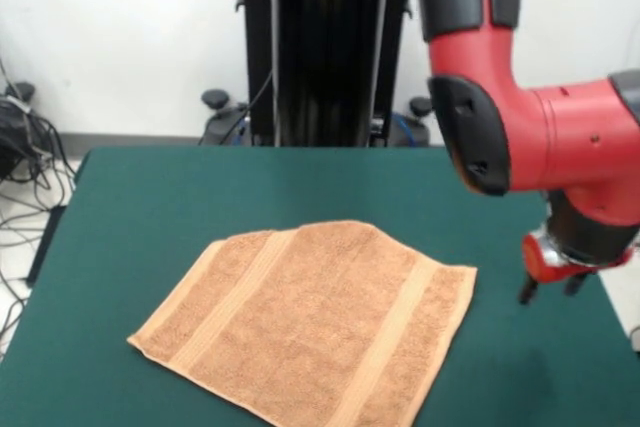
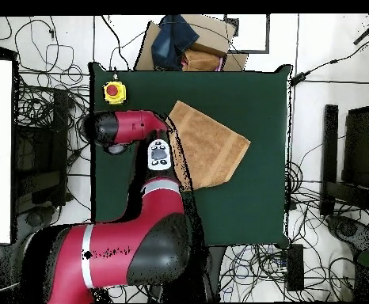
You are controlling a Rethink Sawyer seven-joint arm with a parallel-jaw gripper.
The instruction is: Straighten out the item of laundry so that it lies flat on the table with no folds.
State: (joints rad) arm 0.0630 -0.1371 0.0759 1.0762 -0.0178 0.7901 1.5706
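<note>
The table (image 1: 150, 207) is a wide green surface, and the towel (image 1: 310, 322) lies on its near middle, turned at a slant to the edges. Most of it looks flat, both stripe bands running straight. The far edge, though, rises to a blunt peak instead of a square corner, which suggests that corner is folded under or over; I cannot tell which.

The arm (image 1: 560, 137) hangs over the table beside the towel, its gripper (image 1: 550, 289) low, just off the towel's edge and apart from it. Only two dark tips show, but it is set nearly fully open.

To do the step well, I judge the gripper should go to the peaked far edge, pinch only the top layer, and draw it outward along the table without dragging the whole cloth.

A red button (image 2: 114, 92) sits at one table corner, well apart. Nothing lies between gripper and towel.
</note>
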